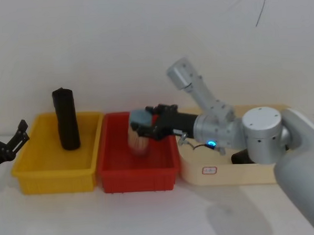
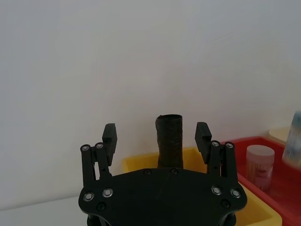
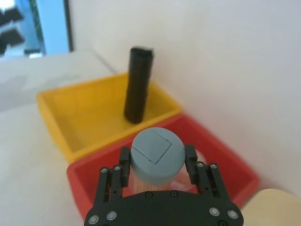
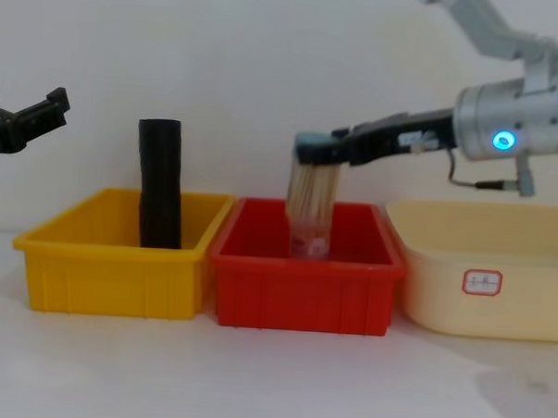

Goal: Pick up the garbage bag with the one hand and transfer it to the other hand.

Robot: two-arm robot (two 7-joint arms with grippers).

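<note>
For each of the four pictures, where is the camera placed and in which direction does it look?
Head view: above, looking down at the yellow bin, red bin and right gripper.
Chest view: low, looking across at the garbage bag; left gripper at the edge.
Left wrist view: behind the open left gripper, facing the bag.
Right wrist view: behind the right gripper, shut on a grey-lidded jar.
All views share the bag.

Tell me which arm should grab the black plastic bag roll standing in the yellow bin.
Left. The left gripper hangs open beside the yellow bin, facing the black bag roll. The right gripper is over the red bin, shut on a grey-capped jar.
</note>
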